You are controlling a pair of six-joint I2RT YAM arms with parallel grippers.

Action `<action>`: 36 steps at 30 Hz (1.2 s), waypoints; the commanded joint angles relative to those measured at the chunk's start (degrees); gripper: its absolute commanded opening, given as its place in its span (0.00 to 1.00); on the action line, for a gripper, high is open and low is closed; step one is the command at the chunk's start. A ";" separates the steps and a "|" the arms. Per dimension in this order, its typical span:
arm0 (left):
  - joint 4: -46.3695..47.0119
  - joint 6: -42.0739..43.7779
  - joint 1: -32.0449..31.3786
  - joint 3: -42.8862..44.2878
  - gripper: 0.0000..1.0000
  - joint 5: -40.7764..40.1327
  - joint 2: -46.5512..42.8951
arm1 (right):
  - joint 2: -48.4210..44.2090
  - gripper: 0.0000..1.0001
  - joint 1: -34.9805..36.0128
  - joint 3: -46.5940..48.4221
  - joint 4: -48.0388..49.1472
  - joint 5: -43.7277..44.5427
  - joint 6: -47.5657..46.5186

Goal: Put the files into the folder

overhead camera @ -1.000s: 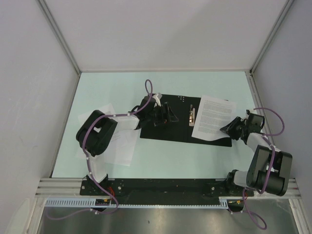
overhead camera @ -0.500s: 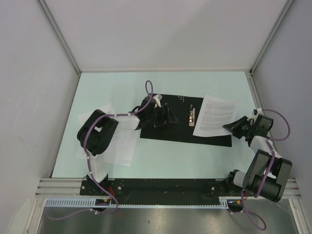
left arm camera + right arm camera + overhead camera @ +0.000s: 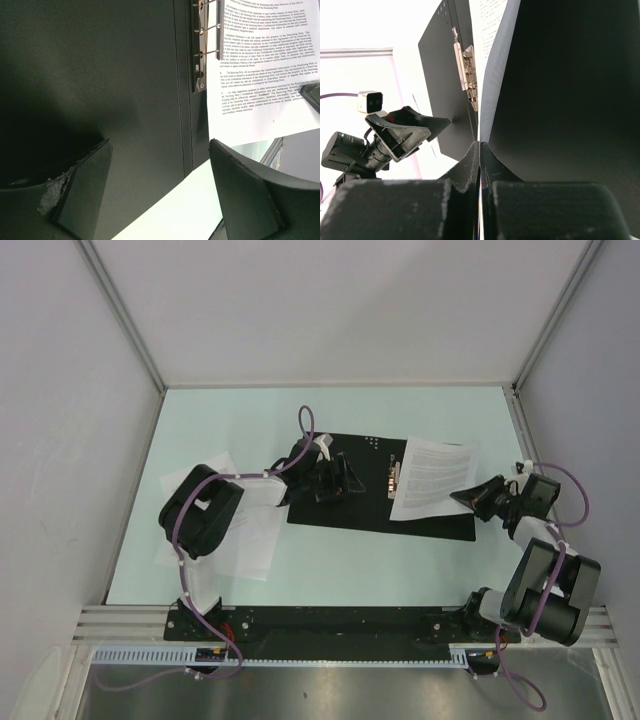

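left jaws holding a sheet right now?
No, the jaws of the left gripper stand wide apart over the folder, with nothing between them.

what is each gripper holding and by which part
Right gripper pinches the white printed paper sheet by its right edge; left gripper is open, holding nothing.

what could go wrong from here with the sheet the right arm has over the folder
1. The right gripper pinches the printed sheet only at its right edge, so the thin paper could slip out or crease.
2. The sheet's left edge lies just right of the metal spine clip; pushing further may snag or buckle it.
3. The loose sheets lie beneath the left arm's elbow, and moving that arm might drag them.
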 commanded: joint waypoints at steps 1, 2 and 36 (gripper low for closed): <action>1.00 0.07 -0.37 1.92 0.84 -0.09 -0.40 | 2.89 0.00 0.56 0.60 3.27 -3.16 -1.28; 1.01 0.07 -0.37 1.92 0.84 -0.09 -0.23 | 3.77 0.00 0.73 0.86 3.36 -3.60 -1.82; -3.74 2.97 -0.37 3.95 0.84 -1.32 -1.37 | 7.30 0.00 4.60 8.87 -10.79 9.31 -22.39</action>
